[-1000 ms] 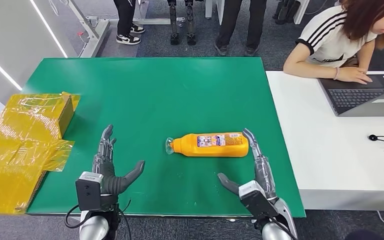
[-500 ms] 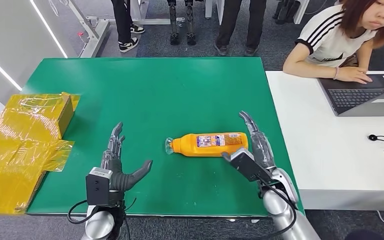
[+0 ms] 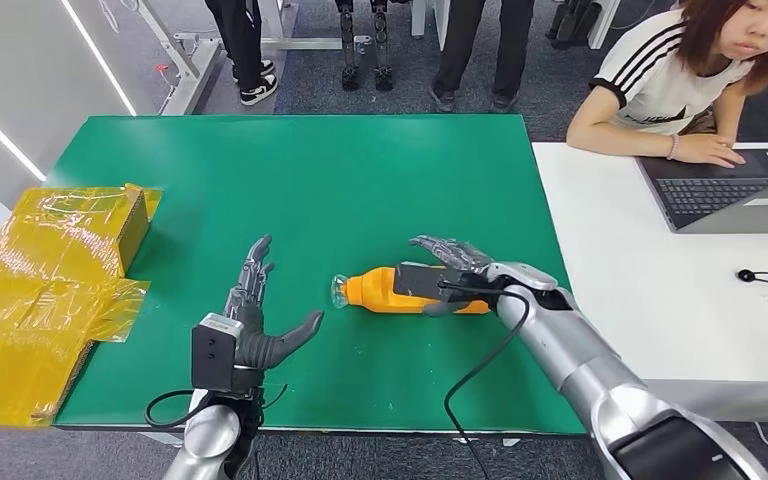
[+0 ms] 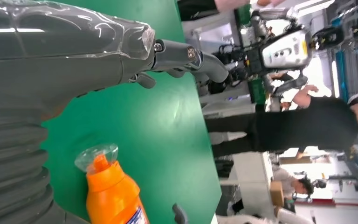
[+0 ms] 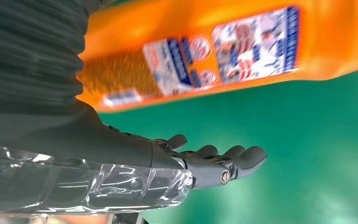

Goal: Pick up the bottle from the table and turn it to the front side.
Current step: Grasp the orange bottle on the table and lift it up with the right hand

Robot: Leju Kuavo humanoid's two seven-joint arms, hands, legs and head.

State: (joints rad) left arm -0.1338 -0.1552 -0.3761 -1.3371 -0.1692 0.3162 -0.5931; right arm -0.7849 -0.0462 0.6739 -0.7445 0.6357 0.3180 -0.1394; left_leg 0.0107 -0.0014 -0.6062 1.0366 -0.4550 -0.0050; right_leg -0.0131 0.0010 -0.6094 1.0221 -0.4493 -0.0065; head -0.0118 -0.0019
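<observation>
The orange plastic bottle (image 3: 400,290) lies on its side on the green table (image 3: 310,180). I see my right hand (image 3: 447,262) over it with spread fingers, not gripping. The round body may roll away when they close. My left hand (image 3: 256,318) waits, fingers apart.

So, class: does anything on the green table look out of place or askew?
Yes. The orange bottle lies on its side on the table, cap toward the left hand, not upright. The right hand reaches over it. No spill shows.
</observation>
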